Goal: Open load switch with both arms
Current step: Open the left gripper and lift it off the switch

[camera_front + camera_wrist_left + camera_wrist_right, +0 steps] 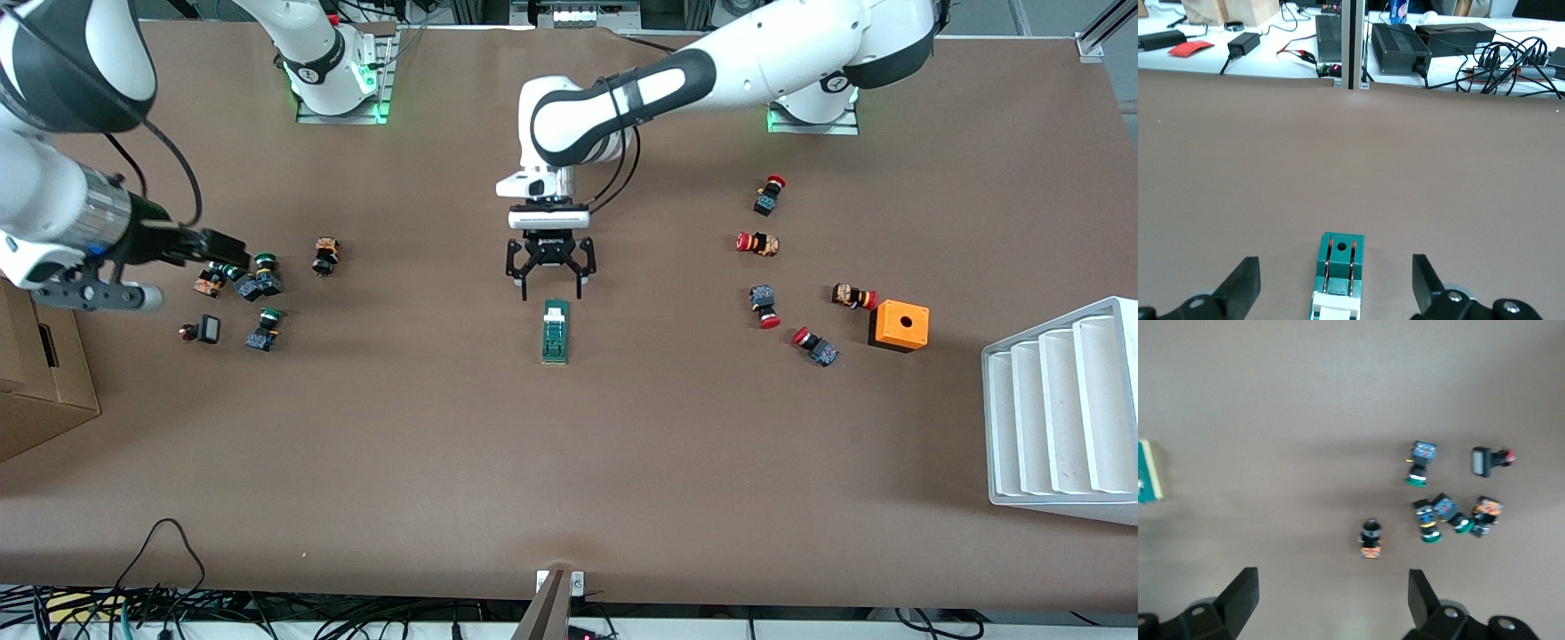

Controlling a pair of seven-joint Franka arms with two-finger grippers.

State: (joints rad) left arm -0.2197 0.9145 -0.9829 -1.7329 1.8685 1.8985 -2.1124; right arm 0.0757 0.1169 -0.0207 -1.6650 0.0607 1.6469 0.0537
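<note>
The load switch (556, 331) lies flat at the middle of the table, a slim dark-green block whose white end is the end farther from the front camera. My left gripper (551, 280) hangs open just above that white end, and the switch (1340, 267) shows between its spread fingers (1245, 287) without touching them. My right gripper (233, 252) is open and holds nothing, over a cluster of small push buttons toward the right arm's end of the table. In the right wrist view (1331, 587) the switch (1148, 470) shows only at the picture's edge.
Green-capped push buttons (258, 284) lie under the right gripper. Red-capped push buttons (765, 244), an orange cube (900, 324) and a white ribbed rack (1062, 409) sit toward the left arm's end. A cardboard box (40, 382) stands at the right arm's end.
</note>
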